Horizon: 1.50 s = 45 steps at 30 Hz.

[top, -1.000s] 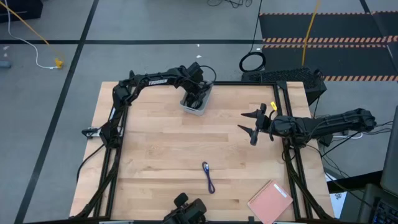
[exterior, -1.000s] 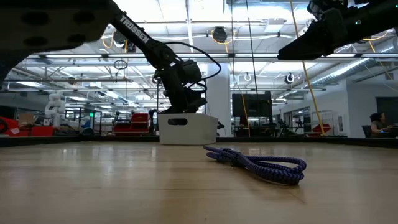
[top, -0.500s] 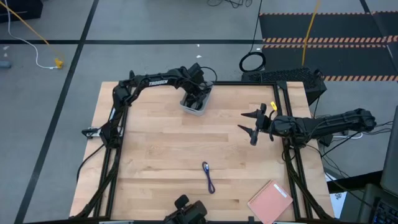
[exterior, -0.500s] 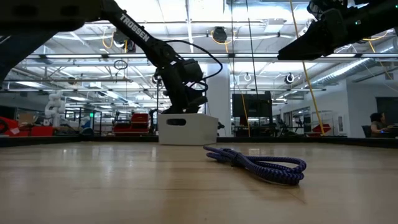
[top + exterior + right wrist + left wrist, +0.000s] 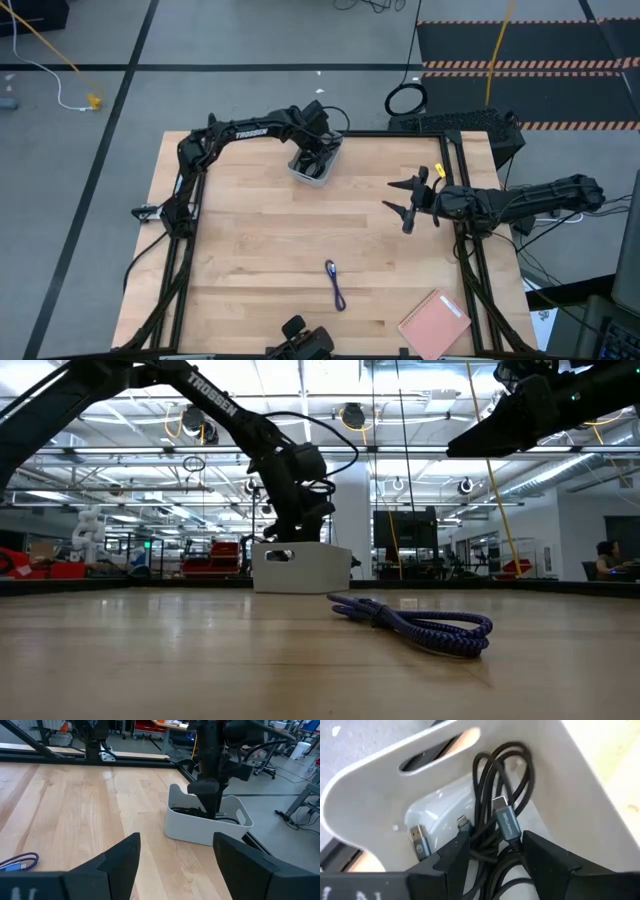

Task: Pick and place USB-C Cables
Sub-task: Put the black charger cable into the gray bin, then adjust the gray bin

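My left gripper (image 5: 492,857), jaws parted and empty, hangs over limp, light black cables (image 5: 502,795); grab mid-coil.

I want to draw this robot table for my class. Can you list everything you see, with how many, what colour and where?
Light wooden table: one, pale wood, under both arms.
White plastic bin: one, white, at the table's far edge, left of the middle.
Thin black cables with small plug ends: a loose tangle, black, inside the bin; exact count unclear.
Blue-purple braided cable: one, blue-purple, lying on the table near the front middle.
Pink notebook: one, pink, front right corner.
Left pincer: one, dark, open, above the black cables in the bin.
Right pincer: one, dark, open, held above the table's right side, holding nothing.
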Each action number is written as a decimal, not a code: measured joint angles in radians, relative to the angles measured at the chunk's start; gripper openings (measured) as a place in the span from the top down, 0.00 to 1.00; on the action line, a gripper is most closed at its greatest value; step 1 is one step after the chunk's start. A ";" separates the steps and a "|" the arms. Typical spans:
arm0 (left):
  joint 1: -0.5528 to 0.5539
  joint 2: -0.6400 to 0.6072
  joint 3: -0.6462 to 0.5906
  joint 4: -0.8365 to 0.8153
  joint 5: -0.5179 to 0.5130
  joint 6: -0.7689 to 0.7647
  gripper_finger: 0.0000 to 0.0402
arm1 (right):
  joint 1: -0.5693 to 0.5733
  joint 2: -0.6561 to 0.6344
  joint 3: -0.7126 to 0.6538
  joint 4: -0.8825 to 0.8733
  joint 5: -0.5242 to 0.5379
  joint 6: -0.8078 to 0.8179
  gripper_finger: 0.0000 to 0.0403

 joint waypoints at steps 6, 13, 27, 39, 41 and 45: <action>-0.005 -0.001 0.000 0.000 0.003 0.014 0.45 | 0.000 0.000 0.000 -0.001 0.000 0.000 0.40; -0.012 -0.080 -0.001 0.013 -0.045 0.014 0.38 | 0.000 0.000 0.000 -0.002 0.000 0.001 0.40; -0.229 -0.256 -0.008 -0.330 -0.187 0.159 0.57 | 0.001 0.000 0.000 -0.043 -0.001 0.033 0.40; -0.405 -0.270 -0.317 -0.207 -0.377 0.022 0.78 | 0.051 0.000 0.000 -0.068 -0.006 0.113 0.40; -0.407 -0.271 -0.357 -0.123 -0.401 0.039 0.79 | 0.056 0.000 0.000 -0.074 -0.006 0.130 0.40; -0.387 -0.270 -0.415 -0.007 -0.439 0.079 0.81 | 0.062 0.000 0.000 -0.105 -0.004 0.155 0.40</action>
